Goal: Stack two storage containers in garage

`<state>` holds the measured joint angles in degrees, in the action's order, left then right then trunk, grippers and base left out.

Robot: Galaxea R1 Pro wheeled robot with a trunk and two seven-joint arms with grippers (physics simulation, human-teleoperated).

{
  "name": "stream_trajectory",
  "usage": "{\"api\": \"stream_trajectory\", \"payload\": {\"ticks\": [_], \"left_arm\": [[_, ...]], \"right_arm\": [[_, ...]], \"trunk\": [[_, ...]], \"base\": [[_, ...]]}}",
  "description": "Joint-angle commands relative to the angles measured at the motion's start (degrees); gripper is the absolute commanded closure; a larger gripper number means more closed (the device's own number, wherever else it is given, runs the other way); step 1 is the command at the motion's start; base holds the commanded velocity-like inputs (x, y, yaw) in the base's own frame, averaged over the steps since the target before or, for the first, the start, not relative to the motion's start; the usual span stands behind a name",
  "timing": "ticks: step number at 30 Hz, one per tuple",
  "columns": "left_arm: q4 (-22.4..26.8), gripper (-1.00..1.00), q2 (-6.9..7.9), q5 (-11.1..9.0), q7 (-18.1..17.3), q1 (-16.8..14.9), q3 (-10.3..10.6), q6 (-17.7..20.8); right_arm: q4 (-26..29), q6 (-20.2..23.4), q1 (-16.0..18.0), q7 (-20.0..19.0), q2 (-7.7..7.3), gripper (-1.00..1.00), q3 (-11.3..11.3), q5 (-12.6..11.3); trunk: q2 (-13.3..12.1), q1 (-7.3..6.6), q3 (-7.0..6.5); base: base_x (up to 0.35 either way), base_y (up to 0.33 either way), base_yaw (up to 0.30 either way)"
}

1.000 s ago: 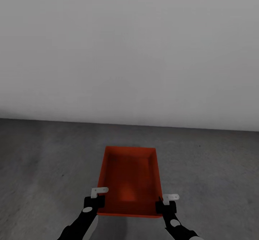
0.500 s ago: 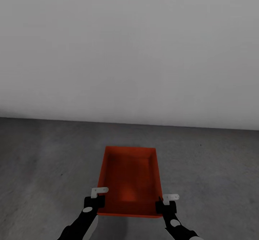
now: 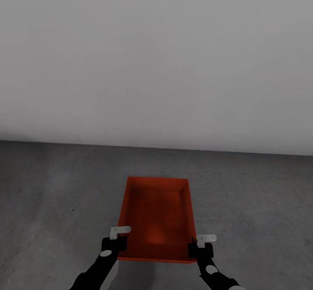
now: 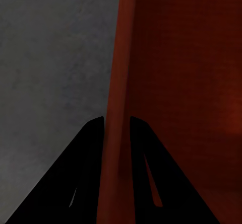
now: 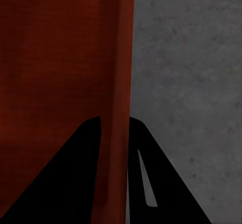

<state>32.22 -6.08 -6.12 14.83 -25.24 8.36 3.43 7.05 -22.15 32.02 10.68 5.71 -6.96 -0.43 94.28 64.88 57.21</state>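
Looking down from the head view, one storage container (image 3: 157,218), red-orange and lidless, sits between the two grippers above the floor (image 3: 52,194), a dark grey mottled concrete that meets a plain white wall (image 3: 156,55) further ahead. The left gripper (image 3: 116,243) pinches the container's near left corner rim, and the right gripper (image 3: 196,248) pinches the near right corner rim; the bin extends straight ahead of both.

In the left wrist view, the left gripper (image 4: 117,126) has its two dark fingers (image 4: 91,153) pressed on either side of the container's (image 4: 191,73) thin side wall, concrete on the outer side.

In the right wrist view, the right gripper (image 5: 115,126) clamps the opposite wall of the container (image 5: 55,58) the same way, one finger inside, one outside, with floor (image 5: 191,73) beyond the outer finger.
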Motion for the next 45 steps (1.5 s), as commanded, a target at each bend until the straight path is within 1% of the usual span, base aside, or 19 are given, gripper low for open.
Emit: {"api": "stream_trajectory", "payload": {"ticks": [1,45], "left_arm": [[0.03,1.0,0.02,-1.18,0.55,0.02,0.29,0.26],[0.03,1.0,0.02,-1.18,0.55,0.04,0.35,0.26]], "right_arm": [[1.12,-3.52,0.05,0.31,0.22,1.0,1.43,1.16],[1.12,-3.49,0.04,0.31,0.19,1.0,1.43,1.14]], "trunk": [[0.43,0.22,0.22],[18.08,9.88,8.12]], "base": [[0.0,0.0,0.0],[0.0,0.0,0.0]]}}
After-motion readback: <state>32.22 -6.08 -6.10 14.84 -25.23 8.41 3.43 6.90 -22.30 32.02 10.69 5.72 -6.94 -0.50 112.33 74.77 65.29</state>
